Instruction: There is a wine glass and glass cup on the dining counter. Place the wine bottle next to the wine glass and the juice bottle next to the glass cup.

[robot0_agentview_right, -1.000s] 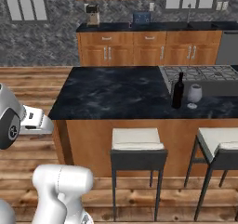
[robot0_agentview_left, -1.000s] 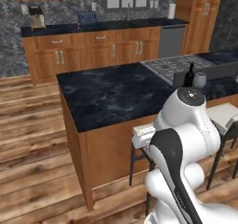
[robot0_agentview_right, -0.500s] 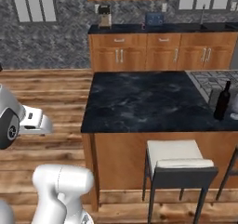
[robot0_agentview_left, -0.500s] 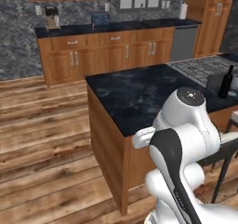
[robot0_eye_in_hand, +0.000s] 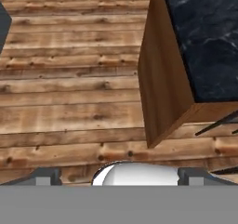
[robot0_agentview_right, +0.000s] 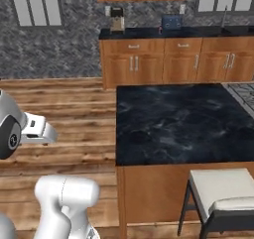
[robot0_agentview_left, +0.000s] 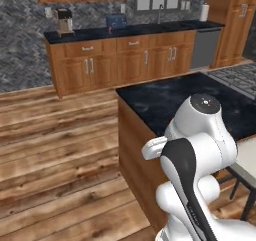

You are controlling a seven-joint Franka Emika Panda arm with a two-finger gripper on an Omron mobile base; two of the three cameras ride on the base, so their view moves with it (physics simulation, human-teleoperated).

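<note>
The dining counter (robot0_agentview_left: 165,102) (robot0_agentview_right: 178,119), an island with a black marbled top and brown wooden sides, stands ahead of me, and its built-in cooktop (robot0_agentview_left: 240,77) shows at the far right. In the hand view my gripper (robot0_eye_in_hand: 121,177) hangs open and holds nothing, its dark fingertips (robot0_eye_in_hand: 46,175) spread wide. It looks down at the plank floor beside a corner of the dining counter (robot0_eye_in_hand: 209,42). My arm is folded in close, over the floor and short of the island's near edge. The wine glass, glass cup, wine bottle and juice bottle are out of view.
A pale-seated stool (robot0_agentview_right: 218,193) (robot0_agentview_left: 247,160) stands at the island's near side. The wall counter (robot0_agentview_left: 130,32) (robot0_agentview_right: 173,33) at the back carries a coffee machine (robot0_agentview_left: 63,21) and a blue toaster (robot0_agentview_left: 116,21), with a dishwasher (robot0_agentview_left: 205,47) to its right. Wooden floor (robot0_agentview_left: 60,150) spreads to the left.
The base has driven, so both base views have shifted and the island has slid to the right. The dark bottle and wine glass by the cooktop have passed out of frame. The gripper stays open.
</note>
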